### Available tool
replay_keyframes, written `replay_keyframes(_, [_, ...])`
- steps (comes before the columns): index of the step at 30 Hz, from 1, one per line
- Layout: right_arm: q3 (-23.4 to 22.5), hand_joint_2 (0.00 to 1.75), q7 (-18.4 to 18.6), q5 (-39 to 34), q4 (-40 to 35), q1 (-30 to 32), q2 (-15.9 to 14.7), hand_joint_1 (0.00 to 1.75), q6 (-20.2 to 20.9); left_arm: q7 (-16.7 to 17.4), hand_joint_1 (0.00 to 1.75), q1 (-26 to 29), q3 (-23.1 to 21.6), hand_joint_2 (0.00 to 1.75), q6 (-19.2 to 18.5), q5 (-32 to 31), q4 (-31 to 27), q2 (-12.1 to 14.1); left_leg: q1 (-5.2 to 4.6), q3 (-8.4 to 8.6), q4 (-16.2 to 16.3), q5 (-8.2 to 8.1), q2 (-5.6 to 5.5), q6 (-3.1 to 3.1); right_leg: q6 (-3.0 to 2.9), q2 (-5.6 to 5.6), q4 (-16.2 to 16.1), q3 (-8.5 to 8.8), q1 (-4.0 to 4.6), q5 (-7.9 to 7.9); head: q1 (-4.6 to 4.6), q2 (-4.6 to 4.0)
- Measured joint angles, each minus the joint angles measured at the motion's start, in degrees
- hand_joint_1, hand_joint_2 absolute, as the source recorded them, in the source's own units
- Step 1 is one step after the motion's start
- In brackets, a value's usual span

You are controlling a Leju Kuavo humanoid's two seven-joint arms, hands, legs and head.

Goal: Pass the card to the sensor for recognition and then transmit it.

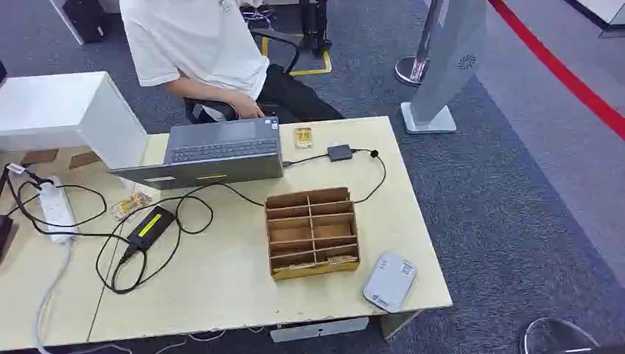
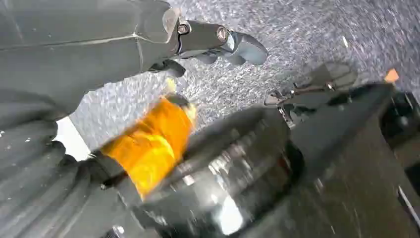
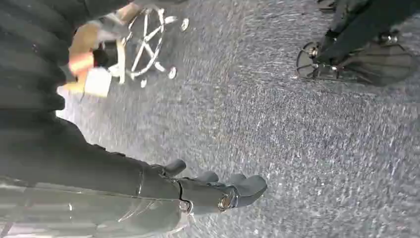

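Desk [image 1: 221, 287] with laptop [image 1: 221, 151], divided box [image 1: 312, 230], grey reader [image 1: 390, 281]
Left hand [image 2: 218, 42] and right hand [image 3: 218, 191] hang over carpet; fingers apart, holding nothing.

From where I sit, the head view is bright, evenly lit and sharp, with only soft, short shadows under the laptop [image 1: 221, 151] and the cardboard organizer [image 1: 312, 232]. Both wrist views are dimmer and smeared with motion blur; the carpet [image 3: 297, 139] streaks, and a white glare spot sits on dark glossy surfaces.
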Motion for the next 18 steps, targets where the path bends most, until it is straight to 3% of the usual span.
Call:
replay_keyframes(12, [12.6,1.75,5.7,5.2,3.0,-4.1,1.0,0.00,-1.7,5.5,0.00,-6.4,-2.5,1.75,-2.4,-21.0,1.9,-2.9,-0.01,0.01,0.0,0.03,-0.06,0.03,0.03,-0.03,0.0,0.04,-0.04,0.03,-0.02,0.00])
replay_keyframes(18, [17.7,1.75,7.8,7.3,4.5,-6.2,1.0,0.00,-4.4,7.4,0.00,-9.6,-4.6,1.75,-5.0,-31.1,3.3,-6.1,-0.05,0.01,0.0,0.05,-0.02,0.07,0.10,0.00,0.0,0.05,-0.04,0.08,-0.02,0.00])
